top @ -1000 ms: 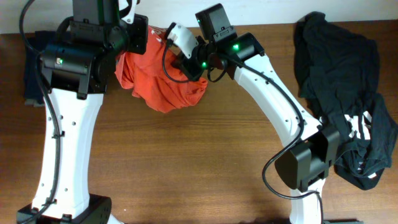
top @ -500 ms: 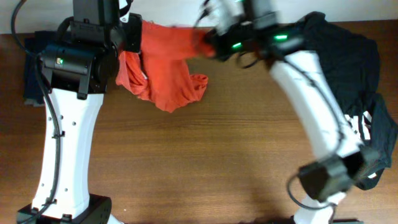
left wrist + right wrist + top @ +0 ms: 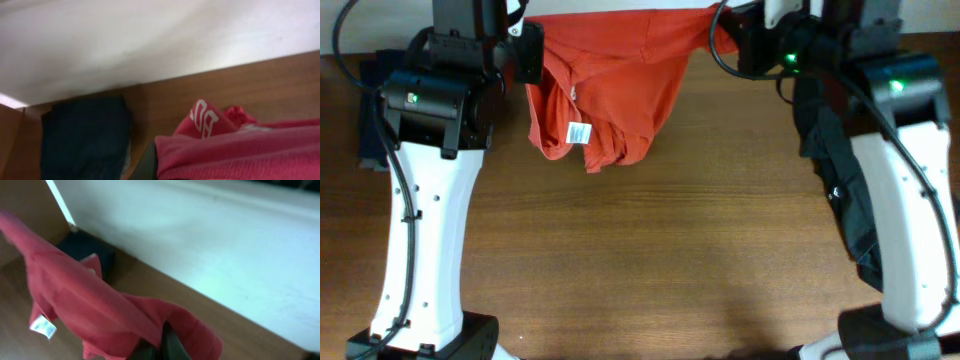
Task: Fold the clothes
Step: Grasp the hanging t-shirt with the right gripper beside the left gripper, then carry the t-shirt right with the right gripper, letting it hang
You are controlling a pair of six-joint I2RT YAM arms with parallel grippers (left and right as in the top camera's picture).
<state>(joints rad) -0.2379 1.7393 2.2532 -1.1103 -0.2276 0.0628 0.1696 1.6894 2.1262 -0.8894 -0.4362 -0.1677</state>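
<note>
ARMS STRETCH A SHIRT: Two robot arms hold an orange-red shirt off the wooden table, spread across the top centre of the overhead frame. The left gripper is pinched tight on one end at upper left. The right gripper is clamped on the other end at upper right. The cloth hangs between them like washing on a line. Its lower part droops in a bunch at centre-left, where a white label shows (a hint that an inner face may be outward, though that cannot be confirmed). The left wrist view catches white lettering on a fold of the fabric.

By the look of it, the task is at an early stage. No fold has been made in the shirt, which must first be laid flat. A heap of black garments lies unfolded at the right edge, partly under the right arm. A navy-blue garment sits at far left.
</note>
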